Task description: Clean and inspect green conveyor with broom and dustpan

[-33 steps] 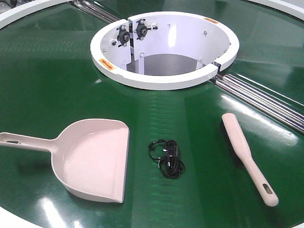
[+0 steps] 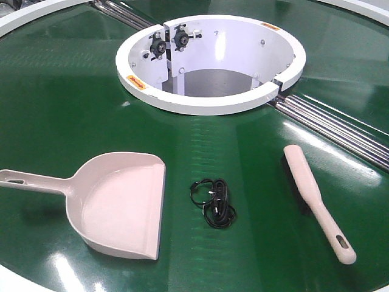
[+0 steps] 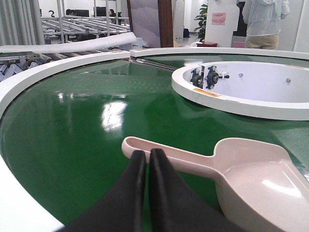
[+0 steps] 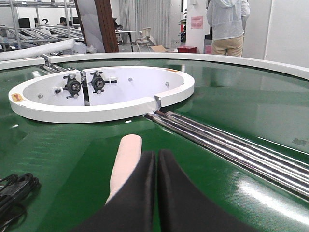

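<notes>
The dustpan (image 2: 118, 204) lies flat on the green conveyor (image 2: 61, 109) at front left, its handle pointing left. The broom (image 2: 310, 194) lies at front right, handle toward the front. Neither gripper shows in the front view. In the left wrist view my left gripper (image 3: 147, 155) is shut and empty, just short of the dustpan (image 3: 251, 174) handle's end. In the right wrist view my right gripper (image 4: 156, 155) is shut and empty, above and just right of the broom (image 4: 125, 162), whose handle is hidden under the fingers.
A black coiled cable (image 2: 214, 202) lies on the belt between dustpan and broom. The white ring-shaped hub (image 2: 209, 61) stands behind them. Silver rods (image 2: 340, 131) run across the belt at right. The white rim (image 3: 19, 208) borders the belt. A person (image 4: 227, 26) stands beyond the conveyor.
</notes>
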`<state>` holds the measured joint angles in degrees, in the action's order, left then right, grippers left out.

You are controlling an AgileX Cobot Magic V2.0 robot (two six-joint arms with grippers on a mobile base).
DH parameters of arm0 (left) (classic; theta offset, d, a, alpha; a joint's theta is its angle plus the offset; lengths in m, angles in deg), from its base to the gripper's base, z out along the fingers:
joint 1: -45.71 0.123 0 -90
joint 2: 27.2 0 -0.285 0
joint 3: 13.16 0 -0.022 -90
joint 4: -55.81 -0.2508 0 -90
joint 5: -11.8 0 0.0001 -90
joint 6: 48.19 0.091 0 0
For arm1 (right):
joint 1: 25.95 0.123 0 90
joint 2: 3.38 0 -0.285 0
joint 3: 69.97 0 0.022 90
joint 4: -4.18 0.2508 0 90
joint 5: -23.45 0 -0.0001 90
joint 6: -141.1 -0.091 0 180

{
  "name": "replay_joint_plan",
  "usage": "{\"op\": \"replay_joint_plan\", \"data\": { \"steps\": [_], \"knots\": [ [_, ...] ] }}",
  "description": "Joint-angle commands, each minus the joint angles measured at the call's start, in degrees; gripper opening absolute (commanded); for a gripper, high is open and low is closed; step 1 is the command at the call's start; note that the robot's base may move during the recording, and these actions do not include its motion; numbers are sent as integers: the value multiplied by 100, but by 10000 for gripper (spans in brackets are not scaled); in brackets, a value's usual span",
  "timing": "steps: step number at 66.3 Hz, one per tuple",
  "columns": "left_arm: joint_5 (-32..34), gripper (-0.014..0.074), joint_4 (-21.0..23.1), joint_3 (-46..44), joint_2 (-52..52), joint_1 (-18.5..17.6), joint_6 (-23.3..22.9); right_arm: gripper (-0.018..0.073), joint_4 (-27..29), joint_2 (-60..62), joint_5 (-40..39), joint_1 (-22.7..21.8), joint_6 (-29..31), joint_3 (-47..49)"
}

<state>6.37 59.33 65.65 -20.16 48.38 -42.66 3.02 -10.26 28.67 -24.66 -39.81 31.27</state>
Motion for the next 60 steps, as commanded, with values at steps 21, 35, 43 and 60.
{"op": "replay_joint_plan", "data": {
  "steps": [21,35,43,60],
  "knots": [
    [472,-8,10,178,-82,5,-4,-10,3,28,-436,-32,-3,-122],
    [628,-8,4,172,-81,5,12,-10,3,28,-436,-32,-3,-122],
    [1083,-8,18,-2,-81,5,31,-10,3,28,-429,-32,-3,-122],
    [-296,-8,7,-1710,743,-16,48,-10,3,49,-429,-32,-3,-122]
  ]
}}
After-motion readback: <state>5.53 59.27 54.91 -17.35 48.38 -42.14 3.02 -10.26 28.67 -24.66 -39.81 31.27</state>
